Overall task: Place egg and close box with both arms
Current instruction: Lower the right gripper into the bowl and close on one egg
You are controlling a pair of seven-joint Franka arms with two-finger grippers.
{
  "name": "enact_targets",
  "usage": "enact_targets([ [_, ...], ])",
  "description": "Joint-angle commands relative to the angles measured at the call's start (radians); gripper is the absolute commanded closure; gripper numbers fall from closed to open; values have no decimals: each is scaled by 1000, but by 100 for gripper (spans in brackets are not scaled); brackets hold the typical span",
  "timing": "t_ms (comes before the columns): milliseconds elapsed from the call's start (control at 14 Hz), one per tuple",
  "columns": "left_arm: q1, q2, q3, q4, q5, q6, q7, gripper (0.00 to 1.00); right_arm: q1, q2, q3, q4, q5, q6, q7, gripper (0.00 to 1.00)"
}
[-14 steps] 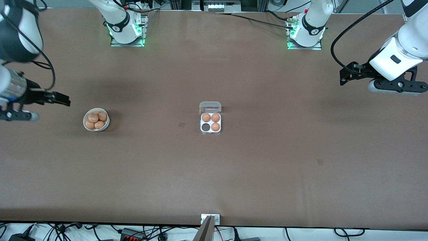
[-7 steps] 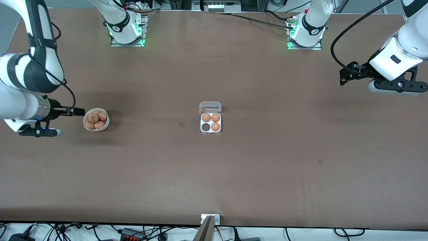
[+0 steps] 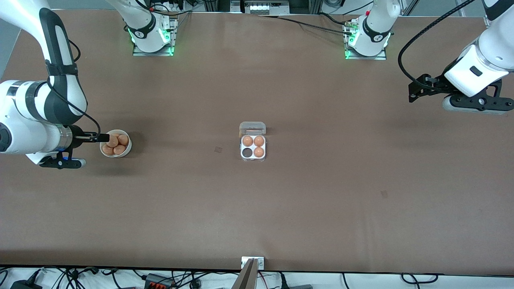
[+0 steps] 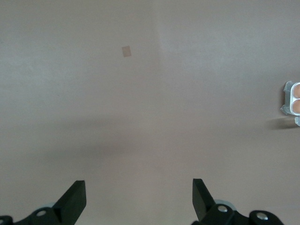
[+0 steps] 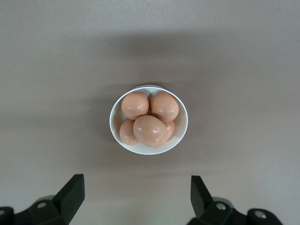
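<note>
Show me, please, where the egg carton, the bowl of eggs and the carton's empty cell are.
egg carton [image 3: 253, 159]: front view, white base's near edge.
bowl [image 5: 115, 131]: right wrist view, white rim.
empty cell [image 3: 247, 152]: front view, dark hollow.

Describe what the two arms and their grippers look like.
Both arms are glossy white, rounded segments with black bands at the joints. A thick black cable loops off the left arm, a thinner one along the right arm. The left gripper and right gripper have black, wedge-shaped fingers. Green lights glow at both bases.

box [image 3: 253, 147] lid open, 3 eggs, mid-table
</note>
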State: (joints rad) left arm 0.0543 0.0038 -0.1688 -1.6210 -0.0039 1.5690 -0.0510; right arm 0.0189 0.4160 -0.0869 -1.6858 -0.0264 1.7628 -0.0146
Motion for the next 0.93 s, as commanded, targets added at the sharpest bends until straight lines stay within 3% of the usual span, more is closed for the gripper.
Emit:
enact_targets([
  [0, 2, 2, -3, 32, -1, -21, 25, 0, -5, 13, 3, -20, -12, 9, -10, 0],
  [857, -1, 4, -29, 41, 4, -30, 23, 0, -36, 118, 3, -22, -15, 73, -54, 0],
])
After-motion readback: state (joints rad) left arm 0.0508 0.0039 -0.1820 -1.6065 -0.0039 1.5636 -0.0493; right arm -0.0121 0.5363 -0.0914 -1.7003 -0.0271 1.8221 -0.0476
